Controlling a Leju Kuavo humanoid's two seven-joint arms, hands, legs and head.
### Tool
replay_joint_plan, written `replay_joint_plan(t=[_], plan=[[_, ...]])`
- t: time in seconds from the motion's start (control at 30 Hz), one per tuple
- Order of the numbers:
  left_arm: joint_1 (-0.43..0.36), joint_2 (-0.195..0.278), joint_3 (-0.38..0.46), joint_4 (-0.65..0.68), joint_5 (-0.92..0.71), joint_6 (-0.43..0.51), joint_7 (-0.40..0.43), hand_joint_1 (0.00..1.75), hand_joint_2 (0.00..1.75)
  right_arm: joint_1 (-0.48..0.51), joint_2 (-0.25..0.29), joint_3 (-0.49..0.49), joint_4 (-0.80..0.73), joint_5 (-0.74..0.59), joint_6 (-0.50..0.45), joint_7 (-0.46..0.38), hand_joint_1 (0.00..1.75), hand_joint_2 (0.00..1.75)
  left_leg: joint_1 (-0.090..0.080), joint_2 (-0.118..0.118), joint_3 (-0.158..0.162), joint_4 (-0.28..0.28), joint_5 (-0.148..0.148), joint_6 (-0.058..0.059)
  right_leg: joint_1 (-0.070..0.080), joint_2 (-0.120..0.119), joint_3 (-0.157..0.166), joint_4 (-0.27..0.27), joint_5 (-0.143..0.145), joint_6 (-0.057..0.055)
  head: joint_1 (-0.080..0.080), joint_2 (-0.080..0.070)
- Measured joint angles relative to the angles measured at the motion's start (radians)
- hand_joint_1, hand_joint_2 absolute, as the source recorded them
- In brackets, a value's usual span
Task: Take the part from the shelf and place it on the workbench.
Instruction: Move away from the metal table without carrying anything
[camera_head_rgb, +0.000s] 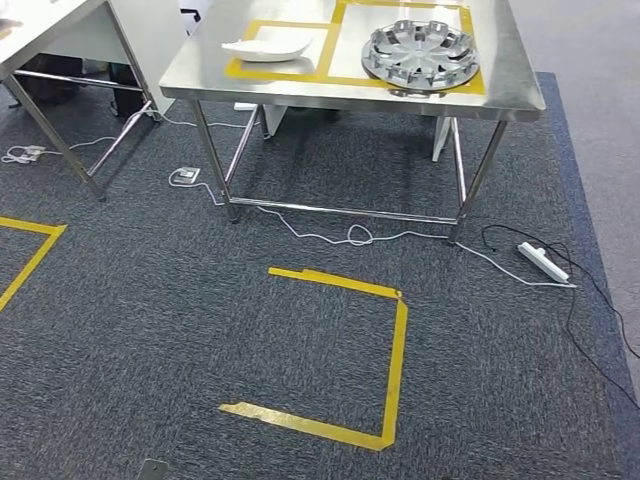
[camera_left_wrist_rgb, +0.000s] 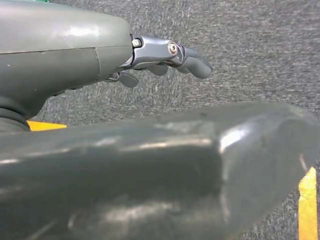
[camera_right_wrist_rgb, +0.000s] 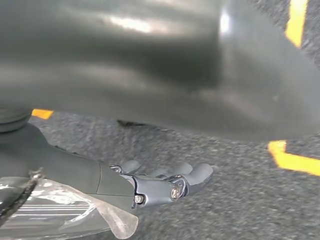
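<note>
You see the workbench (camera_head_rgb: 502, 75), a steel table, at about 12 o'clock in the head view, standing on the dark grey carpet (camera_head_rgb: 151, 330). On its top there are yellow tape frames (camera_head_rgb: 330, 45). The part (camera_head_rgb: 420, 52), a silver wheel cover with many spokes, lies flat inside the right frame, toward 1 o'clock. A white curved piece (camera_head_rgb: 268, 46) lies in the left frame, near 11 o'clock, well apart from the part.

Under the workbench a white cable (camera_head_rgb: 355, 235) runs over the carpet, and a white power strip (camera_head_rgb: 543, 261) with black cables lies at about 3 o'clock. On the carpet in front of you, near 6 o'clock, a yellow floor marking (camera_head_rgb: 392, 360) makes an open square. A second steel table (camera_head_rgb: 45, 25) stands at about 10 o'clock.

In the left wrist view, the left hand (camera_left_wrist_rgb: 166, 57) hangs over the carpet. Its fingers (camera_left_wrist_rgb: 194, 62) are stretched out, a little bent, and they hold nothing.

In the right wrist view, the right hand (camera_right_wrist_rgb: 166, 182) also hangs over the carpet with its fingers (camera_right_wrist_rgb: 200, 173) stretched out, lying close beside each other, and nothing is between them. A clear plastic sheet (camera_right_wrist_rgb: 75, 210) lies around the wrist behind this hand.
</note>
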Motion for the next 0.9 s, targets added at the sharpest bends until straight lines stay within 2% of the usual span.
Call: replay_joint_plan(t=[0.03, 0.07, 0.1, 0.13, 0.17, 0.23, 0.27, 0.3, 0.33, 0.37, 0.4, 0.47, 0.5, 0.53, 0.57, 0.6, 0.67, 0.7, 0.73, 0.77, 0.8, 0.83, 0.87, 0.9], plan=[[0.001, 0.000, 0.000, 0.000, 0.000, 0.000, -0.001, 0.00, 0.00, 0.000, 0.000, 0.000, 0.001, 0.000, 0.000, 0.000, 0.00, 0.00, 0.002, -0.001, -0.004, 0.001, 0.011, -0.006, 0.004, 0.001, 0.013, -0.026, -0.009, -0.007, 0.001, 0.000], [0.001, -0.001, 0.001, 0.000, 0.000, 0.000, -0.001, 0.00, 0.00, 0.001, 0.000, 0.000, 0.001, 0.000, 0.000, 0.000, 0.00, 0.00, 0.005, -0.002, -0.007, 0.001, 0.020, -0.011, 0.006, -0.002, 0.003, -0.023, -0.005, -0.018, 0.002, 0.000], [0.002, -0.001, 0.002, 0.000, 0.000, -0.001, -0.002, 0.00, 0.00, 0.001, 0.000, 0.000, 0.002, 0.000, 0.000, 0.000, 0.00, 0.00, 0.009, -0.003, -0.014, 0.007, 0.012, -0.016, 0.007, -0.007, -0.008, -0.021, 0.003, -0.027, 0.003, 0.000], [0.005, -0.001, 0.003, 0.000, 0.000, -0.001, -0.004, 0.00, 0.00, 0.002, 0.000, 0.000, 0.002, 0.000, 0.000, 0.000, 0.00, 0.00, 0.011, -0.004, -0.023, 0.026, -0.016, -0.022, 0.008, -0.013, -0.020, -0.019, 0.013, -0.039, 0.002, 0.000], [0.006, -0.002, 0.004, 0.000, 0.000, -0.002, -0.005, 0.00, 0.00, 0.002, 0.000, 0.000, 0.002, 0.001, 0.001, 0.000, 0.00, 0.00, 0.013, -0.004, -0.036, 0.066, -0.065, -0.026, 0.008, -0.019, -0.034, -0.019, 0.024, -0.048, 0.001, 0.000], [0.008, -0.004, 0.005, 0.000, -0.002, -0.005, -0.009, 0.00, 0.00, 0.004, 0.000, 0.000, 0.002, 0.003, 0.006, -0.001, 0.00, 0.00, 0.015, -0.003, -0.060, 0.194, -0.171, -0.034, 0.012, -0.034, -0.062, -0.018, 0.047, -0.055, -0.003, 0.000], [0.008, -0.004, 0.005, 0.000, -0.004, -0.006, -0.010, 0.00, 0.00, 0.005, 0.000, 0.001, 0.003, 0.004, 0.009, -0.001, 0.00, 0.00, 0.015, -0.003, -0.067, 0.257, -0.196, -0.036, 0.014, -0.043, -0.076, -0.017, 0.057, -0.056, -0.004, 0.000], [0.009, -0.004, 0.006, 0.000, -0.005, -0.006, -0.010, 0.00, 0.00, 0.006, 0.000, 0.001, 0.003, 0.006, 0.012, -0.001, 0.00, 0.00, 0.015, -0.003, -0.064, 0.299, -0.195, -0.037, 0.015, -0.054, -0.089, -0.015, 0.066, -0.055, -0.003, 0.000], [0.010, -0.004, 0.007, 0.000, -0.006, -0.007, -0.011, 0.00, 0.00, 0.006, 0.000, 0.001, 0.003, 0.007, 0.014, -0.001, 0.00, 0.00, 0.015, -0.002, -0.047, 0.308, -0.176, -0.036, 0.017, -0.064, -0.104, -0.012, 0.074, -0.054, -0.004, 0.000], [0.011, -0.004, 0.007, 0.000, -0.007, -0.008, -0.012, 0.00, 0.00, 0.006, 0.000, 0.001, 0.004, 0.008, 0.015, -0.001, 0.00, 0.00, 0.015, 0.004, -0.010, 0.275, -0.151, -0.033, 0.017, -0.075, -0.114, -0.008, 0.080, -0.052, -0.003, 0.000], [0.011, -0.004, 0.008, 0.000, -0.007, -0.008, -0.012, 0.00, 0.00, 0.006, 0.000, 0.002, 0.005, 0.009, 0.015, -0.002, 0.00, 0.00, 0.013, 0.022, 0.045, 0.209, -0.135, -0.030, 0.018, -0.085, -0.121, -0.004, 0.086, -0.050, -0.004, 0.000], [0.008, -0.003, 0.008, 0.000, -0.007, -0.010, -0.016, 0.00, 0.00, 0.007, 0.000, 0.005, 0.008, 0.010, 0.016, -0.002, 0.00, 0.00, 0.005, 0.069, 0.153, 0.058, -0.139, -0.017, 0.021, -0.106, -0.129, 0.006, 0.095, -0.042, -0.004, 0.000], [0.006, -0.003, 0.008, 0.000, -0.008, -0.010, -0.017, 0.00, 0.00, 0.007, 0.001, 0.006, 0.008, 0.011, 0.016, -0.002, 0.00, 0.00, 0.001, 0.083, 0.181, 0.011, -0.150, -0.010, 0.022, -0.117, -0.132, 0.009, 0.098, -0.037, -0.004, 0.000], [0.004, -0.003, 0.009, 0.000, -0.007, -0.011, -0.019, 0.00, 0.00, 0.006, 0.001, 0.007, 0.009, 0.011, 0.016, -0.002, 0.00, 0.00, -0.002, 0.083, 0.190, -0.012, -0.158, -0.003, 0.023, -0.130, -0.135, 0.011, 0.101, -0.032, -0.004, 0.000], [0.005, -0.003, 0.009, 0.000, -0.007, -0.012, -0.021, 0.00, 0.00, 0.005, 0.001, 0.008, 0.010, 0.011, 0.017, -0.002, 0.00, 0.00, -0.002, 0.073, 0.187, -0.021, -0.159, 0.004, 0.024, -0.143, -0.136, 0.012, 0.104, -0.027, -0.004, 0.000], [0.006, -0.004, 0.010, 0.000, -0.007, -0.013, -0.022, 0.00, 0.00, 0.003, 0.001, 0.009, 0.010, 0.011, 0.017, -0.003, 0.00, 0.00, 0.000, 0.062, 0.184, -0.027, -0.155, 0.009, 0.023, -0.138, -0.141, 0.018, 0.099, -0.021, -0.004, 0.000], [0.008, -0.004, 0.010, 0.000, -0.007, -0.014, -0.022, 0.00, 0.00, 0.001, 0.002, 0.012, 0.010, 0.012, 0.018, -0.004, 0.00, 0.00, 0.005, 0.040, 0.174, -0.036, -0.142, 0.017, 0.018, -0.089, -0.170, 0.077, 0.056, -0.009, 0.001, 0.000], [0.008, -0.004, 0.011, 0.000, -0.006, -0.015, -0.023, 0.00, 0.00, 0.003, 0.001, 0.013, 0.010, 0.012, 0.018, -0.004, 0.00, 0.00, 0.005, 0.028, 0.166, -0.036, -0.135, 0.021, 0.014, -0.053, -0.198, 0.139, 0.019, -0.004, 0.003, 0.000], [0.006, -0.004, 0.011, 0.000, -0.006, -0.015, -0.023, 0.00, 0.00, 0.005, 0.001, 0.014, 0.010, 0.012, 0.018, -0.004, 0.00, 0.00, 0.004, 0.015, 0.157, -0.034, -0.129, 0.023, 0.012, -0.030, -0.229, 0.210, -0.017, -0.002, 0.004, 0.000], [0.006, -0.004, 0.012, 0.000, -0.006, -0.015, -0.023, 0.00, 0.00, 0.008, 0.001, 0.015, 0.010, 0.012, 0.018, -0.004, 0.00, 0.00, 0.002, 0.003, 0.150, -0.033, -0.123, 0.024, 0.010, -0.019, -0.254, 0.271, -0.041, 0.000, 0.004, 0.000], [0.007, -0.004, 0.012, 0.000, -0.006, -0.015, -0.023, 0.00, 0.00, 0.010, 0.001, 0.015, 0.010, 0.012, 0.018, -0.005, 0.00, 0.00, 0.001, -0.010, 0.143, -0.031, -0.118, 0.024, 0.010, -0.014, -0.266, 0.304, -0.048, 0.001, 0.004, 0.000], [0.009, -0.004, 0.013, 0.000, -0.007, -0.014, -0.023, 0.00, 0.00, 0.011, 0.001, 0.016, 0.010, 0.012, 0.019, -0.006, 0.00, 0.00, 0.000, -0.023, 0.137, -0.027, -0.114, 0.023, 0.010, -0.012, -0.258, 0.295, -0.034, 0.000, 0.004, 0.000], [0.010, -0.004, 0.014, 0.000, -0.008, -0.013, -0.023, 0.00, 0.00, 0.011, 0.002, 0.016, 0.010, 0.011, 0.019, -0.006, 0.00, 0.00, -0.001, -0.036, 0.132, -0.024, -0.111, 0.021, 0.010, -0.007, -0.229, 0.245, -0.004, -0.003, 0.004, 0.000], [0.010, -0.004, 0.015, 0.000, -0.008, -0.013, -0.023, 0.00, 0.00, 0.010, 0.002, 0.017, 0.010, 0.010, 0.020, -0.007, 0.00, 0.00, -0.001, -0.048, 0.128, -0.019, -0.110, 0.020, 0.009, 0.008, -0.188, 0.173, 0.031, -0.006, 0.004, 0.000]])
